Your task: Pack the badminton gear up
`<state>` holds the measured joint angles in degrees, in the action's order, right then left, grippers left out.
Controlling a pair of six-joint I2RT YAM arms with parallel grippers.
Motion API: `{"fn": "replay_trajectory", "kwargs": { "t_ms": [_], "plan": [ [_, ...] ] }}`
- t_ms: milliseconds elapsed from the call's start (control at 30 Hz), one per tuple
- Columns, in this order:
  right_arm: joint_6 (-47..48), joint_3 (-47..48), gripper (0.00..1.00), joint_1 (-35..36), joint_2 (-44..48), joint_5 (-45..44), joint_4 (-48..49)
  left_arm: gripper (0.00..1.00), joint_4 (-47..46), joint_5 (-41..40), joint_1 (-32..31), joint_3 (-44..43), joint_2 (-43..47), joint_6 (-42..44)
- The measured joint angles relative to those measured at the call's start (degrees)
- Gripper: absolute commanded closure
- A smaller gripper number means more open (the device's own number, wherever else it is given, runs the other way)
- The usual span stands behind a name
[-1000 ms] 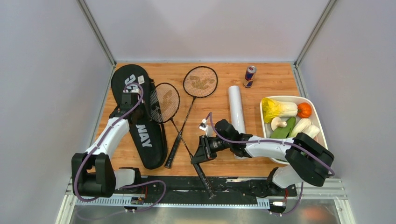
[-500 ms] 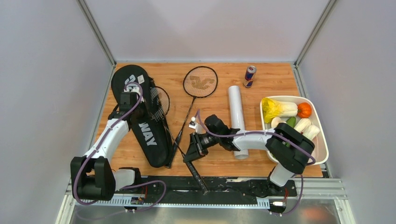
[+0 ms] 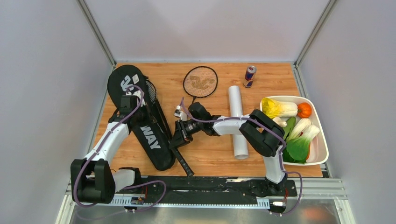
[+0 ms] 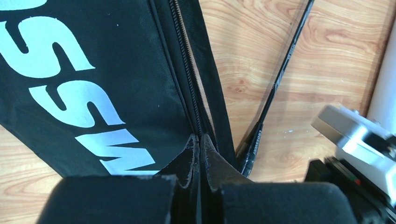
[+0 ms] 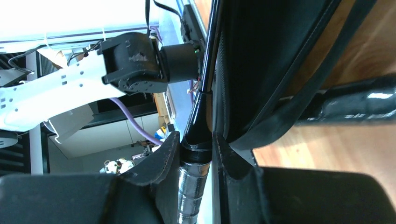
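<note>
Wood-grain tabletop [image 3: 280, 79], grey walls. Right gripper [image 5: 196, 145] clamped on glossy first racket [image 5: 198, 122] where thin shaft meets wrapped grip. Left gripper [image 4: 200, 150] pinching zipper edge of matte black bag [image 4: 93, 70]. Since a second ago, strung head slid mostly into bag mouth, so first racket nearly packed. Second racket [image 3: 200, 81] and smooth white tube [image 3: 237, 121] lie outside.
</note>
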<state>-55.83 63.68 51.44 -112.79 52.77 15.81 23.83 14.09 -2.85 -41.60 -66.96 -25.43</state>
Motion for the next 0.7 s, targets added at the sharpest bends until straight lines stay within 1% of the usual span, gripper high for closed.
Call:
{"fn": "replay_trajectory", "kwargs": {
  "t_ms": [333, 700],
  "plan": [
    [6.6, 13.4, 1.0, -2.2, -10.6, 1.3, -6.1, 1.0, -2.7, 3.7, 0.0, 2.7, 1.7, -0.6],
    [8.6, 23.1, 1.0, -3.5, -17.5, -1.1, -8.9, 1.0, -3.5, 6.9, 0.0, 5.2, 7.0, -4.6]
  ]
}}
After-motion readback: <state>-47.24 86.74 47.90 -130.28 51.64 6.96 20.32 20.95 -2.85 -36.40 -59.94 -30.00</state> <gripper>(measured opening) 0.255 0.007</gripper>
